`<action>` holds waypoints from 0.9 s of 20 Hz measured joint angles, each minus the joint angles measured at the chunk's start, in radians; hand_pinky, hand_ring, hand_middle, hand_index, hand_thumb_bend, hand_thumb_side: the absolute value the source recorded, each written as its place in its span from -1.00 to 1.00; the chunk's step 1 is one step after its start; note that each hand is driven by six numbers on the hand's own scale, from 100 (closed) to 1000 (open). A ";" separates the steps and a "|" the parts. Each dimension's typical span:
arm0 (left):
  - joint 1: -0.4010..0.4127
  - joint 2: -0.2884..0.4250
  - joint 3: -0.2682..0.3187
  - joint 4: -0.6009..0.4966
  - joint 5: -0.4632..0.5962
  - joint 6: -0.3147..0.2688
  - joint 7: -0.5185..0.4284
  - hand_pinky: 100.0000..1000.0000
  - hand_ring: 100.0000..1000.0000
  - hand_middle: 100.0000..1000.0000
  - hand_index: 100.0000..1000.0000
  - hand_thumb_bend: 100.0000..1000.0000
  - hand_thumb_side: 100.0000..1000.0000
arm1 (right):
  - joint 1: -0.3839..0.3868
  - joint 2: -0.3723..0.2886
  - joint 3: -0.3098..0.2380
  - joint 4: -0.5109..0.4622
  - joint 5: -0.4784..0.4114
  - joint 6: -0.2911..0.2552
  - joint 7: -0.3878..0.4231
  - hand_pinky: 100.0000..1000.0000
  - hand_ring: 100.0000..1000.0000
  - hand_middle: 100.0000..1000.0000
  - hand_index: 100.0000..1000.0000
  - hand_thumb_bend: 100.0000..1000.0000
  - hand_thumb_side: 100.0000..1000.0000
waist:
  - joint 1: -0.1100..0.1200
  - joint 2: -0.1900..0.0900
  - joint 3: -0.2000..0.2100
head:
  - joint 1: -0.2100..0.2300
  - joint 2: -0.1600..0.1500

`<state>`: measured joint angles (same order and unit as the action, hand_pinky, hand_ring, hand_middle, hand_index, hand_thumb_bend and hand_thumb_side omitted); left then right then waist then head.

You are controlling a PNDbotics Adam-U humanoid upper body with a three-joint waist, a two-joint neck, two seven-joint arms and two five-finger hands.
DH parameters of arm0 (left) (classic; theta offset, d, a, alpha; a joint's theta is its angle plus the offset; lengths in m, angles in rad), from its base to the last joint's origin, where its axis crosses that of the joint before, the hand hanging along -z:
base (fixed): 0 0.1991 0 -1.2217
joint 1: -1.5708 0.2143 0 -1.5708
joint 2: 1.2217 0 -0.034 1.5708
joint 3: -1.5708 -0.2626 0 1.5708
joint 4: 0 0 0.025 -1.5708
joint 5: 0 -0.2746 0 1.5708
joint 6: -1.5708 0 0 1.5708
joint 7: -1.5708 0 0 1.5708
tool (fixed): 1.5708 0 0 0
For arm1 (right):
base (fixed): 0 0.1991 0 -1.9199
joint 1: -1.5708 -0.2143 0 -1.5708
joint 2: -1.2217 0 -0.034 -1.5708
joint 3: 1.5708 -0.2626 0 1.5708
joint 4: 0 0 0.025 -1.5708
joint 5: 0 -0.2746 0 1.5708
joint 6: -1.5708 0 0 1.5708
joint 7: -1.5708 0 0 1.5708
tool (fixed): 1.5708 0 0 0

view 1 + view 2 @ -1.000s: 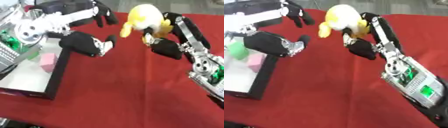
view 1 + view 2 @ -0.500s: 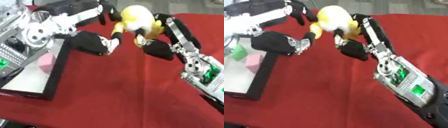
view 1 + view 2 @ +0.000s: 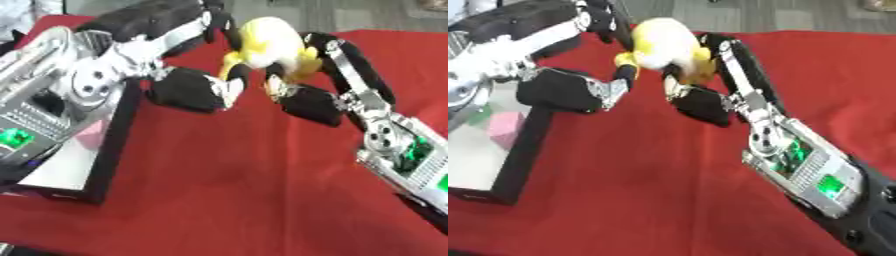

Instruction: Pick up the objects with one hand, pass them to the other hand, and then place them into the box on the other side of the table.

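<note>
A yellow plush toy (image 3: 267,47) hangs above the red table, toward the back centre. My right hand (image 3: 308,102) comes in from the right and is shut on it: fingers (image 3: 352,57) wrap its right side and the thumb sits under it. My left hand (image 3: 186,90) reaches in from the left and stays open. Its long fingers (image 3: 214,20) touch the toy's upper left, and its thumb lies by the toy's lower left. The black-walled box (image 3: 116,137) stands at the left edge. A pink block (image 3: 505,127) and a green piece (image 3: 479,115) lie inside it.
Red cloth (image 3: 236,200) covers the table. My left forearm (image 3: 52,85) hangs over the box, hiding much of its inside. My right forearm (image 3: 811,170) crosses the right half of the table. Grey floor shows beyond the far edge.
My right hand has carried the yellow toy leftward to my left hand. The left hand's fingers now reach the toy's upper left side and touch it; a second ago they were apart from it.
</note>
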<state>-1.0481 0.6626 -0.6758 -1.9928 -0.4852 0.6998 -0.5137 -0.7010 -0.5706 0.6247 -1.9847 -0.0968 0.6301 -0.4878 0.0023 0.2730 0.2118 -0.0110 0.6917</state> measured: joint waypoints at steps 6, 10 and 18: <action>0.001 -0.005 -0.004 0.000 -0.064 0.003 0.003 0.92 0.55 0.54 0.79 -1.00 -0.31 | 0.016 -0.007 0.000 0.000 0.013 -0.001 -0.001 0.42 0.24 0.04 -0.04 -1.00 -0.71 | 0.000 0.001 -0.002 | -0.001 0.000; 0.002 -0.003 -0.008 0.000 -0.069 0.008 0.013 0.93 0.56 0.54 0.78 -1.00 -0.36 | 0.025 -0.011 -0.001 0.000 0.012 -0.004 -0.004 0.42 0.24 0.04 -0.04 -1.00 -0.70 | 0.000 0.001 -0.002 | -0.003 0.000; 0.010 0.006 -0.018 0.000 -0.052 0.001 0.019 0.94 0.58 0.54 0.78 -1.00 0.35 | 0.032 -0.017 -0.006 0.000 0.003 -0.012 -0.012 0.41 0.23 0.04 -0.04 -1.00 -0.72 | 0.000 0.001 -0.006 | -0.010 -0.001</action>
<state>-1.0378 0.6691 -0.6938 -1.9927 -0.5369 0.7006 -0.4946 -0.6687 -0.5874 0.6190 -1.9847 -0.0943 0.6177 -0.4997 0.0023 0.2742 0.2060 -0.0212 0.6911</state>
